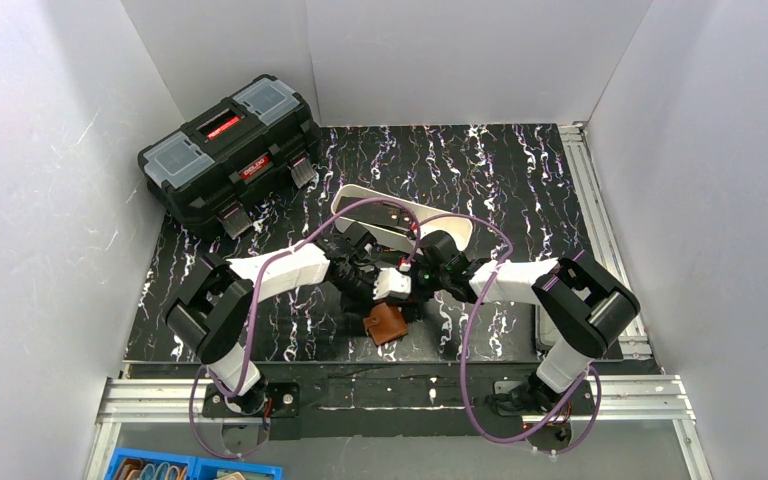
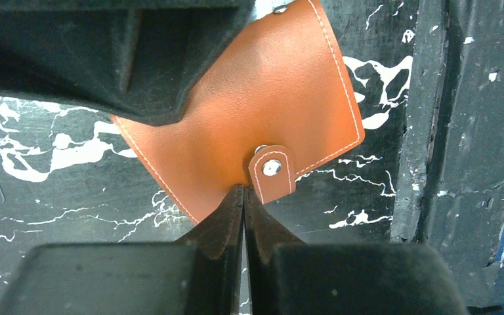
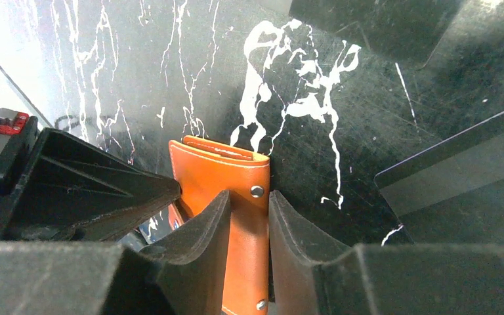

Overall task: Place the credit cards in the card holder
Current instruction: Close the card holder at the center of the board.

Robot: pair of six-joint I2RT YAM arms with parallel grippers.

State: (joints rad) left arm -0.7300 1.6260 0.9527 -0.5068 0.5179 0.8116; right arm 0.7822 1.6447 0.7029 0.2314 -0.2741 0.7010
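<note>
Part open around card holder [image 3: 218,172] — brown (snap-studded), right end effector [image 3: 249,195]

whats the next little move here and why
Probably lift the snap tab free first: it looks unfastened, but the card holder is still closed. The left gripper is shut right beside the tab, and the right gripper is part open around the opposite edge, so it could steady the holder.

Bright even light, soft shadows, mild glare
</note>
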